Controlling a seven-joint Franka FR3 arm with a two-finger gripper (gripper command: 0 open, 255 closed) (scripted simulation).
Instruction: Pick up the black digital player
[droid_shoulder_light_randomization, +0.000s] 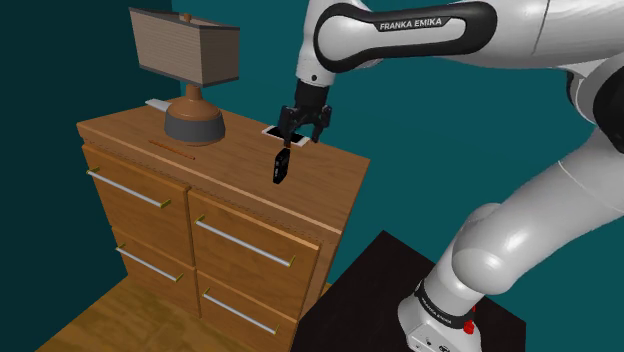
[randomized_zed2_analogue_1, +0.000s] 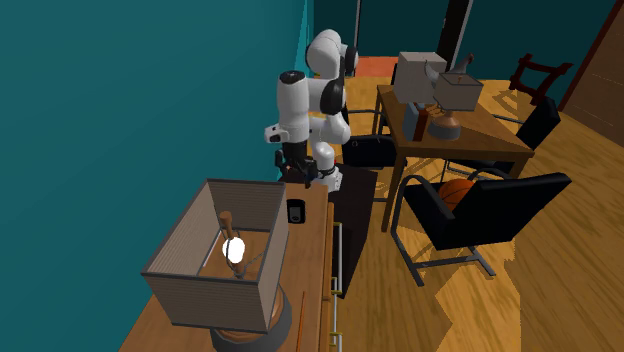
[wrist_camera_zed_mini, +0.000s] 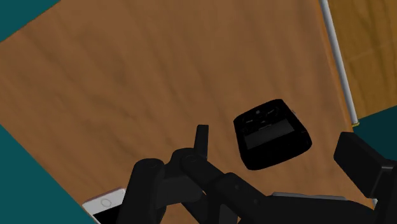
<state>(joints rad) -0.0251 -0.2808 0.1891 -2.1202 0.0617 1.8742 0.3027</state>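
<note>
Black digital player (droid_shoulder_light_randomization: 281, 166) stands tilted almost on end on the wooden dresser's surface (droid_shoulder_light_randomization: 238, 182), toward the end away from the brown lamp (droid_shoulder_light_randomization: 192, 116) and just beside a flat white device (droid_shoulder_light_randomization: 272, 131). Just above it hangs the claw (droid_shoulder_light_randomization: 300, 138), released and holding nothing. In the wrist view its fingers (wrist_camera_zed_mini: 366, 162) stand well apart and the player lies between them, untouched, with bare wood around it.

lamp (droid_shoulder_light_randomization: 185, 50) on dresser (droid_shoulder_light_randomization: 232, 156) | white phone (wrist_camera_zed_mini: 104, 205) near its edge
</note>
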